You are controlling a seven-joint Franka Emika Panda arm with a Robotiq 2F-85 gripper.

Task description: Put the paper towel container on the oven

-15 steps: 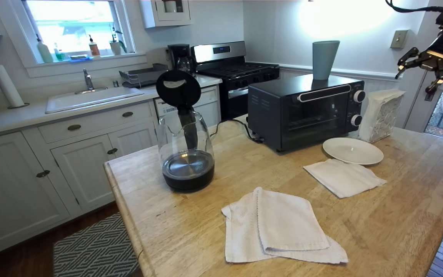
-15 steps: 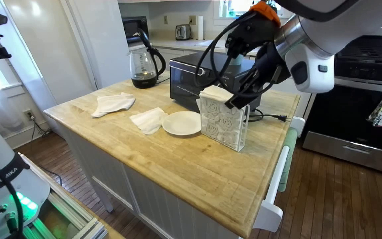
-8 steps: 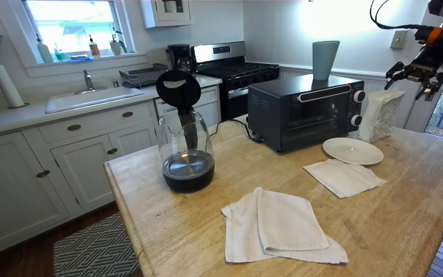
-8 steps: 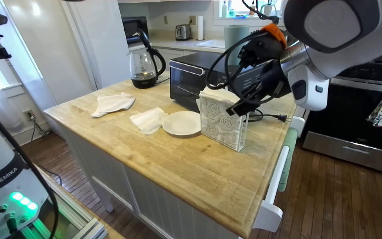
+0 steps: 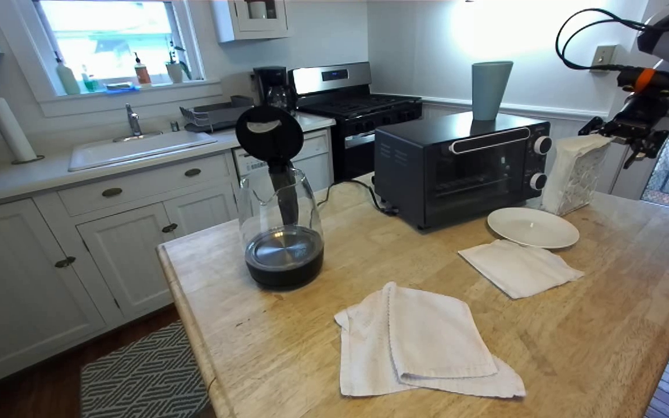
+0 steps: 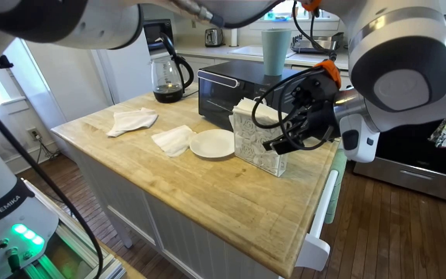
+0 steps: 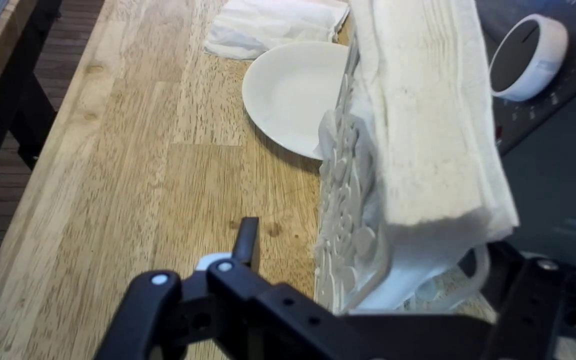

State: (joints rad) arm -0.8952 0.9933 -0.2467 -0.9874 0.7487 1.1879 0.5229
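With fingers point(image 7: 248, 242) spread, your black jointed gripper point(image 5: 605, 149) straddles the off-white boxy paper-towel holder point(image 6: 251, 141) near the white-railed edge of the wooden worktop point(image 6: 207, 201), so only your approach looks done, leaving grasp, lift and placement atop the black glass-doored toaster oven point(image 5: 456, 171).

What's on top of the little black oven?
A tall grey-green cup stands on the oven, narrow end down. No picture looks down into the cup, so its inside is hidden, and it covers the patch right beneath it.
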